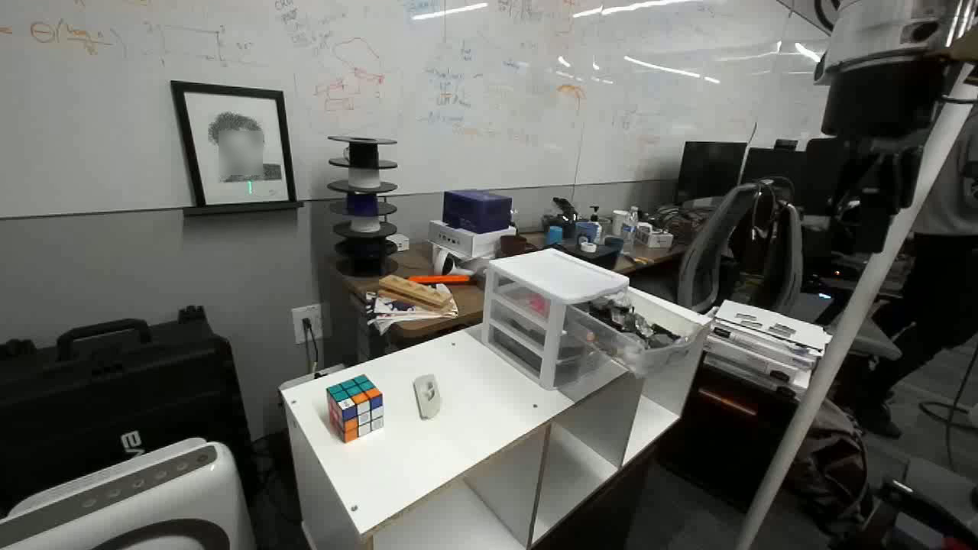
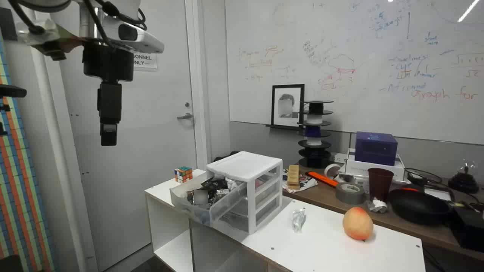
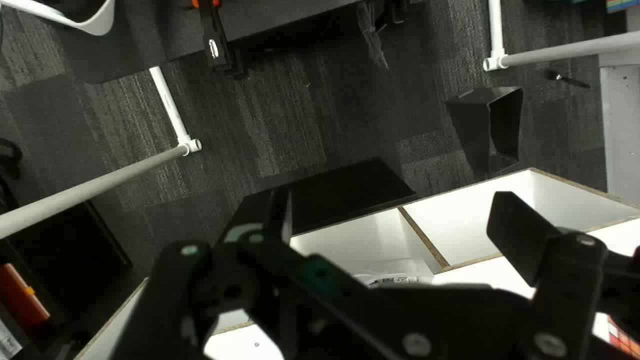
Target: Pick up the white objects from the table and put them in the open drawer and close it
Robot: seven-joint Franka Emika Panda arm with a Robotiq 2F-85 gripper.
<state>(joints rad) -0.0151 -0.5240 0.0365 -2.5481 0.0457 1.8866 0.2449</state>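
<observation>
A pale white oblong piece [image 1: 428,396] lies on the white table [image 1: 474,439], beside the puzzle cube. A small pale, silvery crinkled piece [image 2: 298,220] lies on the table [image 2: 321,251] on the far side of the drawer unit. The top translucent drawer [image 1: 663,357] is pulled out and holds dark and silvery items; it shows too in an exterior view [image 2: 191,211] and partly in the wrist view [image 3: 395,275]. My gripper [image 2: 109,136] hangs high above and away from the table. In the wrist view its fingers [image 3: 392,215] are wide apart with nothing between them.
The puzzle cube [image 1: 355,409] stands near the table's end. A peach-coloured fruit [image 2: 357,223] sits on the table past the crinkled piece. The white drawer unit [image 2: 249,168] stands between these. A white pole [image 1: 856,321] rises near the arm. A cluttered brown desk [image 2: 329,192] adjoins.
</observation>
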